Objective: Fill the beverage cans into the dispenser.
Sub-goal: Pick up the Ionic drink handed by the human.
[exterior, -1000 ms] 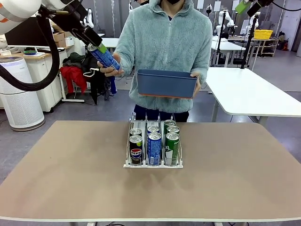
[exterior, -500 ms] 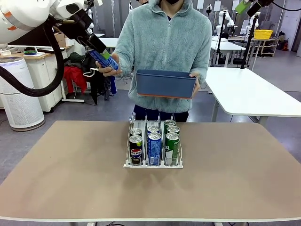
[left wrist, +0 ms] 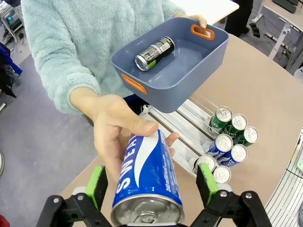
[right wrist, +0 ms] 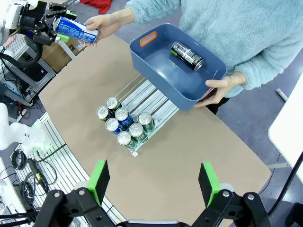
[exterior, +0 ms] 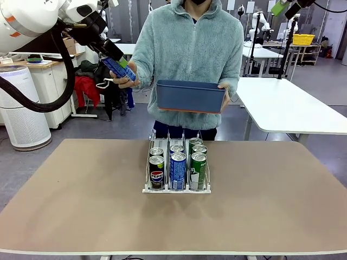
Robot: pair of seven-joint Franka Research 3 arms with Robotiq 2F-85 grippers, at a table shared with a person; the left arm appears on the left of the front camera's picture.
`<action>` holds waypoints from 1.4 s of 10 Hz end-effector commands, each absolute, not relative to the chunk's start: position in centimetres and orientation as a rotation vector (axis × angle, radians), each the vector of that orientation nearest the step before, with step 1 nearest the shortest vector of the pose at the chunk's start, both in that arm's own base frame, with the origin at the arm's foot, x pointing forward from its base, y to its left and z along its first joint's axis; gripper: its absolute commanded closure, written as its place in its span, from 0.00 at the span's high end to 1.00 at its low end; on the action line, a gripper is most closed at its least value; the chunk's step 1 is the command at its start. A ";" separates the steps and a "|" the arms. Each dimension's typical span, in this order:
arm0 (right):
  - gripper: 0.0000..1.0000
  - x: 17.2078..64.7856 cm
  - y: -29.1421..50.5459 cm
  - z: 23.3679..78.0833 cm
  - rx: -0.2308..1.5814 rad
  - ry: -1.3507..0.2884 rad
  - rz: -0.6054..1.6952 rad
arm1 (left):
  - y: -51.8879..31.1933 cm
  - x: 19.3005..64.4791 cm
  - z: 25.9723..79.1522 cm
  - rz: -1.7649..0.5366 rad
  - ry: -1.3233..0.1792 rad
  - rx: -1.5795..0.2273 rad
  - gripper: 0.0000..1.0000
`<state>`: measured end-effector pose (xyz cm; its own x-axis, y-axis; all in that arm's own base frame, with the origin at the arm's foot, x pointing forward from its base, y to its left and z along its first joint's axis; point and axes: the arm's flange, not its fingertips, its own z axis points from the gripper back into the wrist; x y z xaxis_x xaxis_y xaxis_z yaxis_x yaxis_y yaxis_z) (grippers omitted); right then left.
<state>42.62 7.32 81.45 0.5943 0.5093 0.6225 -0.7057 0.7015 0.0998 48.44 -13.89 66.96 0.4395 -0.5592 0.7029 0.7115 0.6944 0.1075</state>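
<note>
A person's hand (left wrist: 118, 127) holds out a blue can (left wrist: 147, 179), high at the far left of the table. My left gripper (left wrist: 151, 183) is open, with a green pad on each side of the can's silver end and a small gap at each pad. The same blue can (exterior: 120, 69) and left gripper (exterior: 115, 63) show in the front view. The dispenser (exterior: 177, 190) stands mid-table with black (exterior: 156, 173), blue (exterior: 178, 170) and green (exterior: 198, 170) cans in its three lanes. My right gripper (right wrist: 155, 184) hangs open high above the table.
The person's other hand holds a dark blue bin (exterior: 191, 98) above the dispenser's far end. A black can (left wrist: 155, 53) lies on its side in the bin. Bare tabletop (exterior: 70, 206) lies to both sides of the dispenser.
My left gripper has slid further over the end of the blue can, and the gripper has shifted slightly down and right. The right arm has not moved.
</note>
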 end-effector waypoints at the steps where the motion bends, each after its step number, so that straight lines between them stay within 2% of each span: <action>1: 1.00 42.4 7.3 81.4 0.361 -0.601 0.727 | -13.8 48.5 67.0 -0.795 -0.785 -0.216 0.40; 2: 1.00 42.4 7.3 81.4 0.361 -0.601 0.727 | -13.8 48.3 67.1 -0.782 -0.776 -0.211 0.40; 3: 1.00 42.4 7.3 81.4 0.361 -0.601 0.727 | -13.8 48.2 67.1 -0.774 -0.771 -0.199 0.00; 4: 1.00 42.4 7.3 81.4 0.361 -0.601 0.727 | -13.9 48.1 67.2 -0.768 -0.768 -0.192 0.35; 5: 1.00 42.4 7.3 81.4 0.361 -0.601 0.727 | -13.8 48.0 67.3 -0.763 -0.764 -0.192 0.00; 12: 1.00 42.4 7.3 81.4 0.361 -0.601 0.727 | -13.6 47.5 67.8 -0.764 -0.732 -0.166 0.00; 14: 1.00 42.4 7.3 81.4 0.361 -0.601 0.727 | -14.0 47.9 67.6 -0.769 -0.763 -0.174 0.00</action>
